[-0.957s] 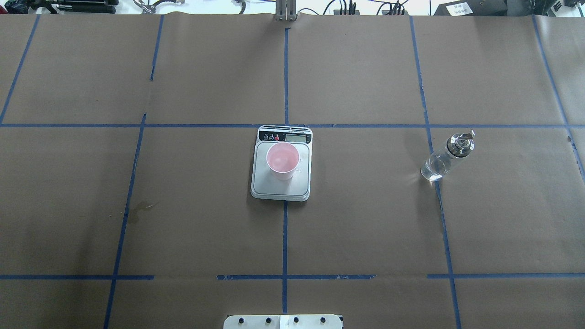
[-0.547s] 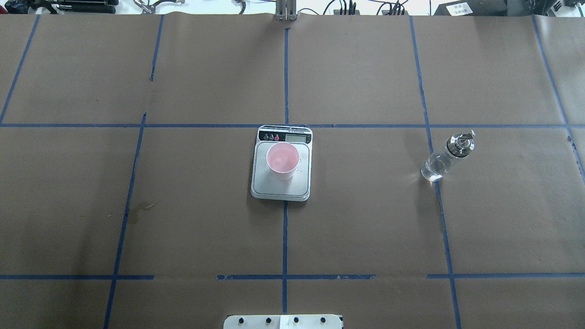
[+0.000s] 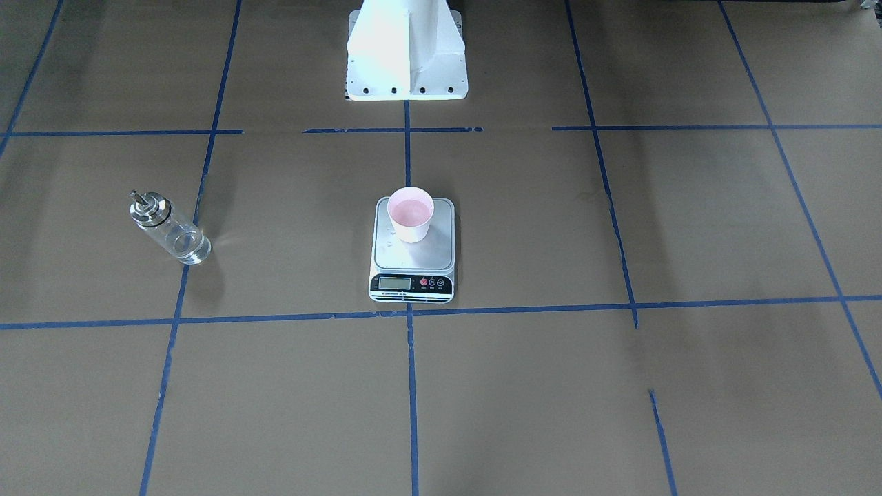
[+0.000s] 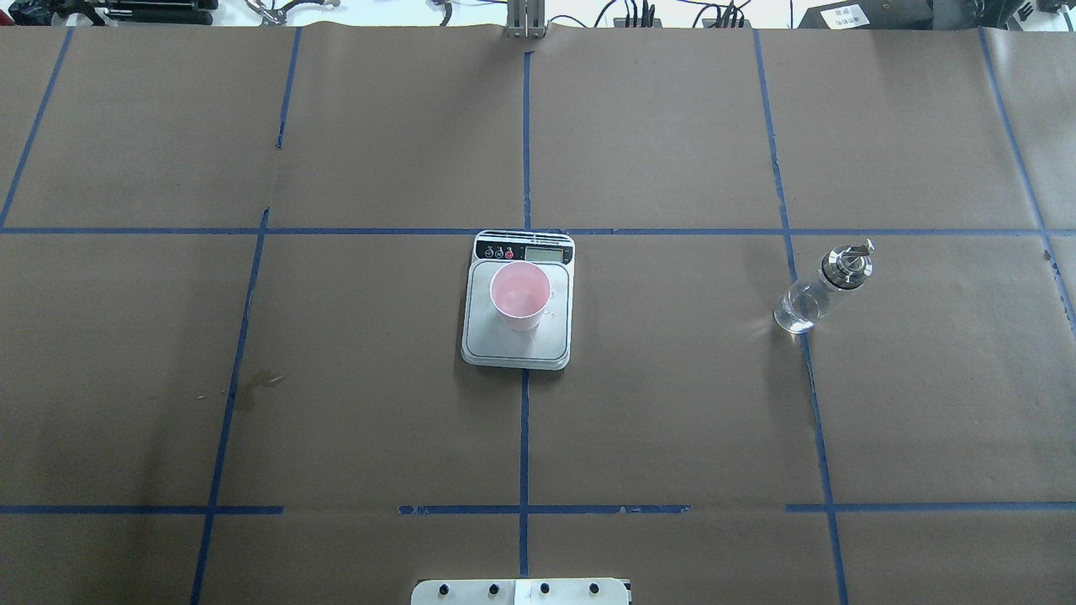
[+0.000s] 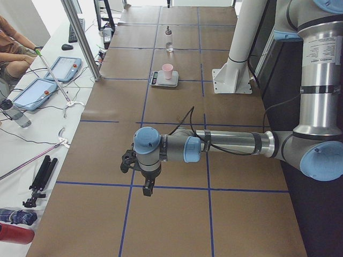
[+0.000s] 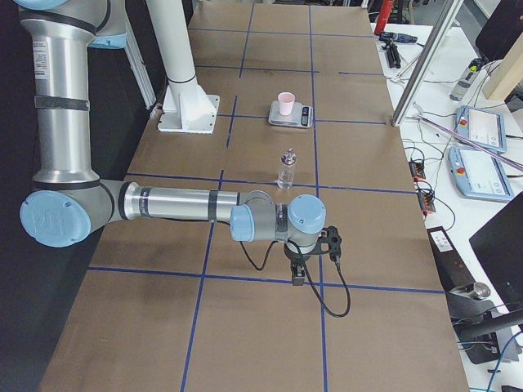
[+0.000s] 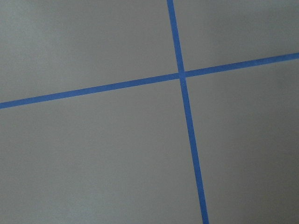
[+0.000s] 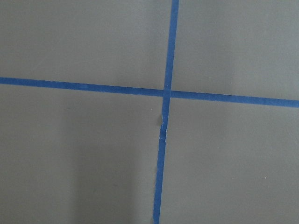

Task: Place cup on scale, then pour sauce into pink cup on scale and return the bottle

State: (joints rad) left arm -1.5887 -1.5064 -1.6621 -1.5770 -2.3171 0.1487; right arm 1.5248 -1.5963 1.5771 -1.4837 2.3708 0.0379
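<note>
Pink cup (image 4: 520, 294) upright on scale (image 4: 514, 346), bottle (image 4: 820, 290) upright on worktop (image 4: 672, 420), well apart toward robot's right. Your left hand (image 5: 144, 188), right hand (image 6: 298, 276) hang far off; cannot tell whether either is spread or closed. Watch: tall smooth glass could tip or slip if you grip off-centre

Overhead & front cams oppose, share scale (image 4: 521, 344); side cams endwise; wrists close-up downward.
</note>
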